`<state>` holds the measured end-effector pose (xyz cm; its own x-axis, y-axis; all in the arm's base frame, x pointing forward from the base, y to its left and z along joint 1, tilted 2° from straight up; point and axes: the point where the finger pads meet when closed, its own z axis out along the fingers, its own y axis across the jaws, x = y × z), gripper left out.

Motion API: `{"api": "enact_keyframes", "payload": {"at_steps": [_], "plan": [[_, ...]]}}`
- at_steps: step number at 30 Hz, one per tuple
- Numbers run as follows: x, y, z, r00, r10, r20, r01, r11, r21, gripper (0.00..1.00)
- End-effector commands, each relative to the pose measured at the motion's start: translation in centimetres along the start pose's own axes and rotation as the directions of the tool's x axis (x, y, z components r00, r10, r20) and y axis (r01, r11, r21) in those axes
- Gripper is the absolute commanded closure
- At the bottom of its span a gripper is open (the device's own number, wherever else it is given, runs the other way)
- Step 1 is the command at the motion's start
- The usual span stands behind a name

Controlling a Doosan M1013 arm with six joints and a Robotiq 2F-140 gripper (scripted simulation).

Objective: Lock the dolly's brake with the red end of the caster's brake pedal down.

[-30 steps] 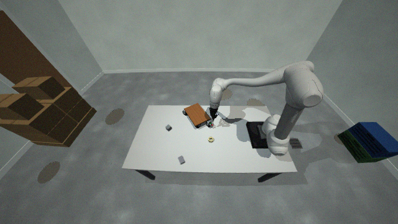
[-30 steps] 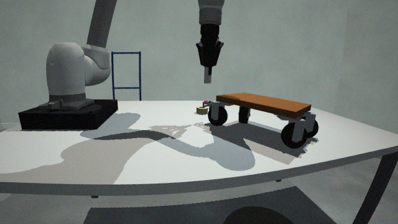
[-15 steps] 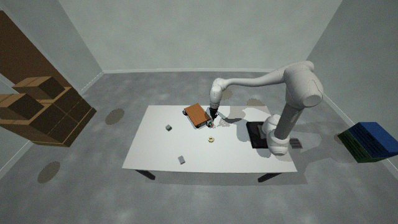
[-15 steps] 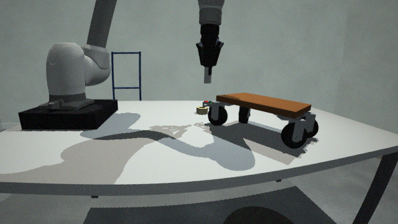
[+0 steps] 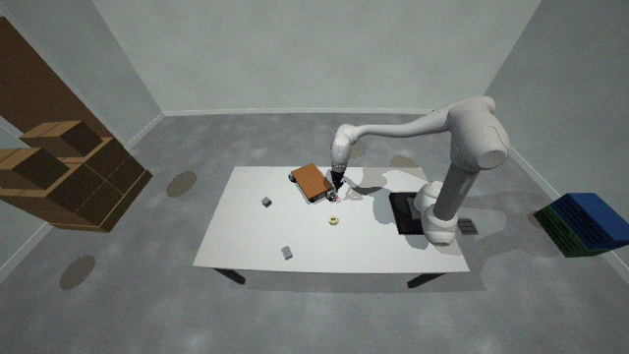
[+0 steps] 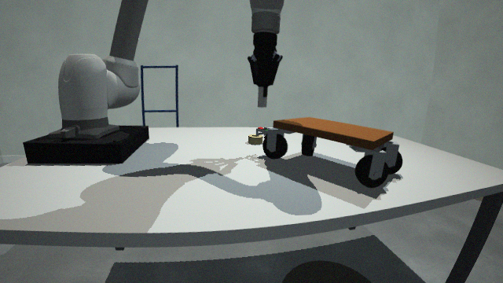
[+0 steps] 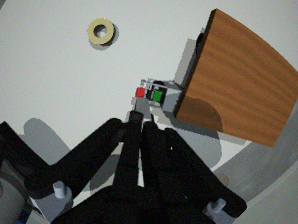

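Observation:
The dolly [image 5: 311, 181] has a brown wooden deck and black caster wheels and stands on the white table; it also shows in the exterior view [image 6: 333, 130] and in the wrist view [image 7: 240, 79]. Its brake pedal [image 7: 150, 92] sticks out at one corner, with a red end [image 7: 141, 91] and a green end [image 7: 157, 95]; in the exterior view the pedal [image 6: 262, 129] looks about level. My gripper [image 6: 262, 101] is shut and empty, pointing straight down, hanging well above the pedal. In the wrist view its fingertips [image 7: 141, 117] lie just beside the red end.
A yellowish ring [image 5: 333, 222] lies on the table near the pedal, also in the wrist view [image 7: 101, 31]. Two small grey blocks [image 5: 266, 202] [image 5: 287, 253] lie further off. The arm's black base [image 6: 86, 147] stands at the table's side.

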<state>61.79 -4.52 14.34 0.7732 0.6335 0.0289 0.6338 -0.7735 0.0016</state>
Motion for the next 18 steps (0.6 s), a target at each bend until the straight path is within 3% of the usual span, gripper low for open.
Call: {"api": "enact_keyframes", "payload": {"at_steps": [1, 18], "plan": [[0.0, 0.0, 0.1, 1.0, 0.0, 0.0, 0.0, 1.0, 0.0, 1.0], [0.0, 0.0, 3.1, 1.0, 0.0, 0.0, 0.0, 1.0, 0.0, 1.0]]}}
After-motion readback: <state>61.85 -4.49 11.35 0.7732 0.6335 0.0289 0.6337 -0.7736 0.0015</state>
